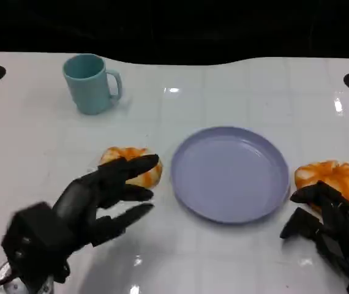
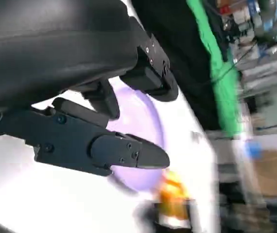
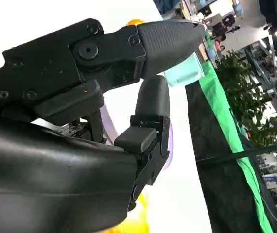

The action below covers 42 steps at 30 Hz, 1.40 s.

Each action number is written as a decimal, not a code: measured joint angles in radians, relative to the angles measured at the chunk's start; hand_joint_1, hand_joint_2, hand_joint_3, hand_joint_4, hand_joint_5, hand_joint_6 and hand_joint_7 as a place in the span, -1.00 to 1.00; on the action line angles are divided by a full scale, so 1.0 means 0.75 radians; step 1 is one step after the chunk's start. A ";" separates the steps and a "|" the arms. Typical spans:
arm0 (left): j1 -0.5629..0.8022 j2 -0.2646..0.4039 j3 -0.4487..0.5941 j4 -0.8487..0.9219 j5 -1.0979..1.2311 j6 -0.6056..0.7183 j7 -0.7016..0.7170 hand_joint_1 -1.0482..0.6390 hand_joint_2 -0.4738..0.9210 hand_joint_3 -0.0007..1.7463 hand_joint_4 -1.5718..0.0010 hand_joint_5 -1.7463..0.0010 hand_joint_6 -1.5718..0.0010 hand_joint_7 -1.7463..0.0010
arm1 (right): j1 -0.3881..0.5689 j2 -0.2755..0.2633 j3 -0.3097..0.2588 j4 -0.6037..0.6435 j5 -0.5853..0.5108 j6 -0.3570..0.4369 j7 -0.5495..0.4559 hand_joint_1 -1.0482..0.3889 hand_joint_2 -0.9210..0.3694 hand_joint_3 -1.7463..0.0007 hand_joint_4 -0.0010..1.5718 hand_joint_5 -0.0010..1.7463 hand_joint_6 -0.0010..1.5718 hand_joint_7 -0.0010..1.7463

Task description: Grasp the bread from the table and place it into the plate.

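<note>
Two round orange-and-white glazed breads lie on the white table point(image 1: 236, 257), one at each side of the lavender plate point(image 1: 230, 173). From the plate's centre, the left bread point(image 1: 131, 164) sits at nine o'clock, just beside the rim; the right bread point(image 1: 330, 179) sits at three o'clock, near the rim. Both look puffy, with pale seams between orange lobes. The left hand point(image 1: 104, 199) holds nothing, fingers spread, tips over the left bread. The right hand point(image 1: 333, 229) is also unloaded, fingers apart, just beside the right bread. A teal mug point(image 1: 90, 84) stands at ten o'clock.
</note>
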 measured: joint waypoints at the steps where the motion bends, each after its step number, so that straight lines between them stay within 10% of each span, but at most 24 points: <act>1: -0.007 0.013 -0.008 0.000 0.043 -0.017 0.033 -0.41 1.00 -0.89 0.81 0.08 0.43 0.98 | 0.000 0.002 0.000 0.000 -0.001 -0.002 -0.010 -0.34 -1.00 0.77 -0.14 0.79 -0.16 0.35; 24: -0.221 0.213 -0.282 -0.064 0.943 0.214 0.341 -0.42 0.97 -0.99 1.00 0.69 0.70 1.00 | -0.005 0.008 0.001 0.002 -0.001 -0.011 -0.017 -0.32 -1.00 0.74 -0.16 0.81 -0.19 0.38; 42: -0.580 0.227 -0.531 0.405 1.053 0.412 0.261 -0.38 0.90 -1.00 0.99 0.87 0.80 0.99 | 0.012 0.007 0.003 -0.027 0.002 0.010 0.006 -0.34 -1.00 0.76 -0.17 0.80 -0.20 0.35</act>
